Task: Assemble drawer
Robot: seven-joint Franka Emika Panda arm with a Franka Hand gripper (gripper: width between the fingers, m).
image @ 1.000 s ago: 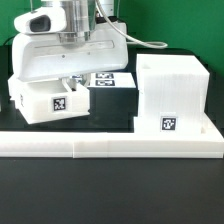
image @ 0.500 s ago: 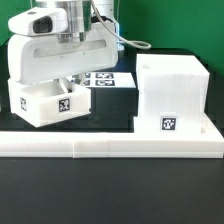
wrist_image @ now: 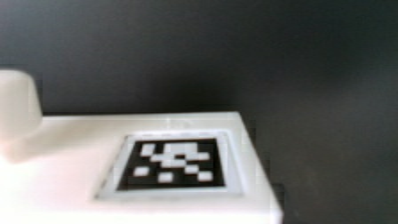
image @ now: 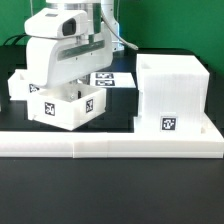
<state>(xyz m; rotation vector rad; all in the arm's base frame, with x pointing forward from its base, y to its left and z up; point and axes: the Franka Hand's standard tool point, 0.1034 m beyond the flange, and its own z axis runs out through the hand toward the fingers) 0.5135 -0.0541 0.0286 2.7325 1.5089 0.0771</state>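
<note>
The large hollow white casing (image: 170, 95) stands at the exterior view's right with a tag on its front. My gripper (image: 68, 86) reaches down into a small white drawer box (image: 65, 110); the box sits turned at an angle under the hand and shows two tagged faces. A finger with a black pad shows inside the box. A second small box (image: 17, 84) shows behind, at the left. The wrist view shows only a white face with a tag (wrist_image: 175, 165) close up and a white rounded part (wrist_image: 15, 110); no fingers show there.
The long low white L-shaped wall (image: 100, 144) runs along the front and under the casing. The marker board (image: 112, 80) lies flat behind the held box. The black table (image: 110, 195) lies in front of the wall.
The gripper has turned. The drawer box has turned with it, which uncovers the second box at the left.
</note>
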